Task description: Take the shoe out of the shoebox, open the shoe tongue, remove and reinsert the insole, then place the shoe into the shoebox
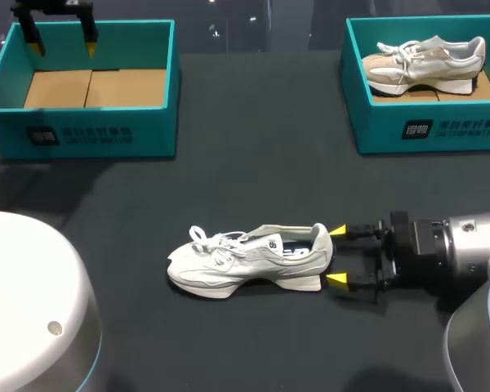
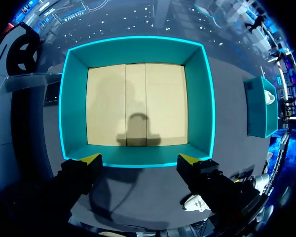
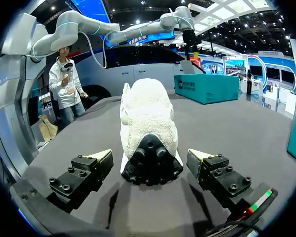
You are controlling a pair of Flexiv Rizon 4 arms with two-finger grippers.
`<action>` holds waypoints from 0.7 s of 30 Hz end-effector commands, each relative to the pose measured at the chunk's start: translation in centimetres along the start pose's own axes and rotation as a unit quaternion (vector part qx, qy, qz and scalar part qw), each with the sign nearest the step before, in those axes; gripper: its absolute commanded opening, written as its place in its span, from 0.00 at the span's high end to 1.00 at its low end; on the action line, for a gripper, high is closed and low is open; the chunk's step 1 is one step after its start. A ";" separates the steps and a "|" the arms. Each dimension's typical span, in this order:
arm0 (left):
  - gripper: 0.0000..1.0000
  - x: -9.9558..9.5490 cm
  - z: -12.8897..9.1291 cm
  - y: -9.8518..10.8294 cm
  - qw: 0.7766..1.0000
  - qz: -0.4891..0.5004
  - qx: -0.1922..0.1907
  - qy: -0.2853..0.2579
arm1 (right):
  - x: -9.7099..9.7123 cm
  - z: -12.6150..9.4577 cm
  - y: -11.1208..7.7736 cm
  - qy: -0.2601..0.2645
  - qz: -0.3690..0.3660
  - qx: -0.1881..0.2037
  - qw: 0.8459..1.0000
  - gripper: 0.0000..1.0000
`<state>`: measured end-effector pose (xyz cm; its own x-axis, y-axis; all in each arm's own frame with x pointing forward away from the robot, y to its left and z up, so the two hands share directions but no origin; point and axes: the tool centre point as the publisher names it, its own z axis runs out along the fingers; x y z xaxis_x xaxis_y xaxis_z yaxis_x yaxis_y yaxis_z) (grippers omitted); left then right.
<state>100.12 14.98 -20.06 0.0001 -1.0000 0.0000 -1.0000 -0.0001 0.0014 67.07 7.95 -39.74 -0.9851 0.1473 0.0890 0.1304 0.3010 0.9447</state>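
**At mid-tabletop, behind the heel: clamp square before touching the tongue**

Near the middle of the dark tabletop [image 1: 253, 163]: white shoe [image 1: 249, 261], upright on its sole, toe toward the left arm's side, heel toward the right gripper [image 1: 337, 256]. Right gripper spread wide, one yellow tip to each side of the heel, apparently just short of contact and pinching nothing. Left gripper [image 1: 63, 43] likewise spread and empty, poised above the empty shoebox [image 1: 82, 135] at the far left corner, well apart from the shoe. Second shoebox [image 1: 429, 131] at the far right, with another shoe [image 1: 425, 64] inside.

Judged stage: removal from the box done, tongue not yet opened. Probable job now: pinning the heel as an anchor for the tongue work.

Close on the heel squarely, low and near the sole, with even pressure from both sides, to avoid twisting the shoe or crushing the soft collar. Keep the sole flat on the tabletop throughout. Bring the left gripper across only after securing the heel. Approach the throat of the shoe from above, pinch the upper edge of the tongue rather than the laces, then draw it up and toward the toe. Watch for sliding on the smooth surface and for loose lace loops snagging a yellow tip.
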 end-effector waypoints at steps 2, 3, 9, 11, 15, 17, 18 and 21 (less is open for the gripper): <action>0.00 0.0 0.0 0.0 1.000 0.000 0.000 0.000 | -0.1 1.4 -0.2 0.002 0.001 0.002 1.000 0.00; 0.00 0.0 0.0 0.0 1.000 0.000 0.000 0.000 | 0.0 1.5 -0.1 0.003 0.000 0.001 1.000 0.00; 0.00 0.0 0.0 0.0 1.000 0.000 0.000 0.000 | 0.1 2.4 0.1 0.006 -0.001 0.002 1.000 0.00; 0.00 0.0 0.0 0.0 1.000 0.000 0.000 0.000 | 0.1 2.8 0.1 0.008 -0.002 0.003 1.000 0.00; 0.00 0.0 0.0 0.0 1.000 0.000 0.000 0.000 | 0.3 3.5 0.2 0.010 -0.002 0.004 1.000 0.00; 0.00 0.0 0.0 0.0 1.000 0.000 0.000 0.000 | 0.4 3.8 0.2 0.011 -0.002 0.004 1.000 0.00; 0.00 0.0 0.0 0.0 1.000 0.000 0.000 0.000 | 0.4 3.9 0.3 0.011 -0.003 0.004 1.000 0.00; 0.00 0.0 0.0 0.0 1.000 0.000 0.000 0.000 | 0.5 4.3 0.3 0.011 -0.003 0.003 1.000 0.00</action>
<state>100.12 14.98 -20.06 0.0001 -1.0000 0.0000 -1.0000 -0.0001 0.0014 67.11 11.48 -40.54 -0.9885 0.1213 0.0907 0.1241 0.3044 0.9444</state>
